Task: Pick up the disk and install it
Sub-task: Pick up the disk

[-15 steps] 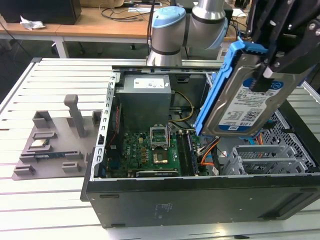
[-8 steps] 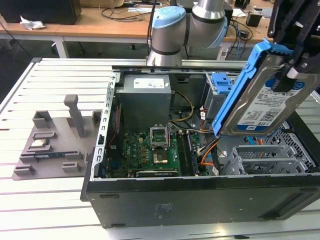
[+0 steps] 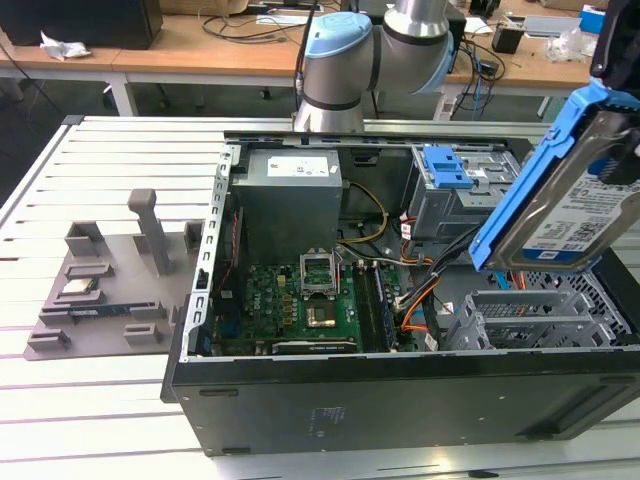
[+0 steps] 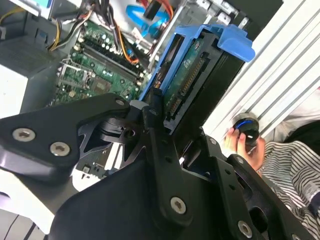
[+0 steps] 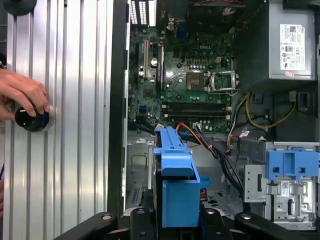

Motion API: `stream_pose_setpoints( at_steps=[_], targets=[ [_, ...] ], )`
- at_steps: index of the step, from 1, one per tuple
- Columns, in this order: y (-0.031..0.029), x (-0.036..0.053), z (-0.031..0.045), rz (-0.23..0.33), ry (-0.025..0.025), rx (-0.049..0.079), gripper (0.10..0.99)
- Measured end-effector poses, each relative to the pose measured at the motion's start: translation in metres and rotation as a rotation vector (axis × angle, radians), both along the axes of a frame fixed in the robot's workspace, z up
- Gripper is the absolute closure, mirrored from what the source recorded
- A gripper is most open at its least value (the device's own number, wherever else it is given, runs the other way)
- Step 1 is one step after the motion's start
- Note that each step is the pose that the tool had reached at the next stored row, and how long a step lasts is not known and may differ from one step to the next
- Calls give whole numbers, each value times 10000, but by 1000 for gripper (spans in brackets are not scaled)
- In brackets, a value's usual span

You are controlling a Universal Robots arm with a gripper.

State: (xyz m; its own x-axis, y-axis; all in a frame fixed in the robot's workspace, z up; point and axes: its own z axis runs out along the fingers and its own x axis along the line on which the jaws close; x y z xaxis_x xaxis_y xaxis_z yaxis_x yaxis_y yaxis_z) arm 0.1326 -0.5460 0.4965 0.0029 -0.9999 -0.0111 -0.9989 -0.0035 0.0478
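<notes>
The disk (image 3: 570, 200), a silver-grey drive with a white-and-blue label in a bright blue bracket, hangs tilted above the open computer case (image 3: 400, 400) at the exterior view's right. My gripper (image 4: 160, 107) is shut on the disk (image 4: 195, 80), its black fingers clamping the drive's end. In the first wrist view the disk (image 5: 177, 175) is seen edge-on between the fingers of the gripper (image 5: 177, 217), over the case's lower bay area. The grey drive cage with its blue latch (image 3: 447, 165) stands inside the case, apart from the disk.
The motherboard (image 3: 300, 300), the power supply (image 3: 290, 195) and orange and black cables (image 5: 215, 150) lie inside the case. A grey fixture (image 3: 100, 290) with small parts sits at the exterior view's left. A person's hand (image 5: 25, 95) rests on a black knob (image 5: 32, 120) beside the case.
</notes>
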Motion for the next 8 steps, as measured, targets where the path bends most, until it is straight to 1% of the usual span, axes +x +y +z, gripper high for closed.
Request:
stream_pose_setpoints(
  at_steps=[1,2,3,6,7,8],
  targets=[
    [0,37,-1,1,1,0,722],
    [0,99,-2,1,2,0,722],
    [0,119,-4,1,2,2,722],
    [1,135,-23,-4,1,-2,722],
    [-4,136,-53,-40,2,3,722],
    [-5,138,-76,-305,2,22,722]
  ],
)
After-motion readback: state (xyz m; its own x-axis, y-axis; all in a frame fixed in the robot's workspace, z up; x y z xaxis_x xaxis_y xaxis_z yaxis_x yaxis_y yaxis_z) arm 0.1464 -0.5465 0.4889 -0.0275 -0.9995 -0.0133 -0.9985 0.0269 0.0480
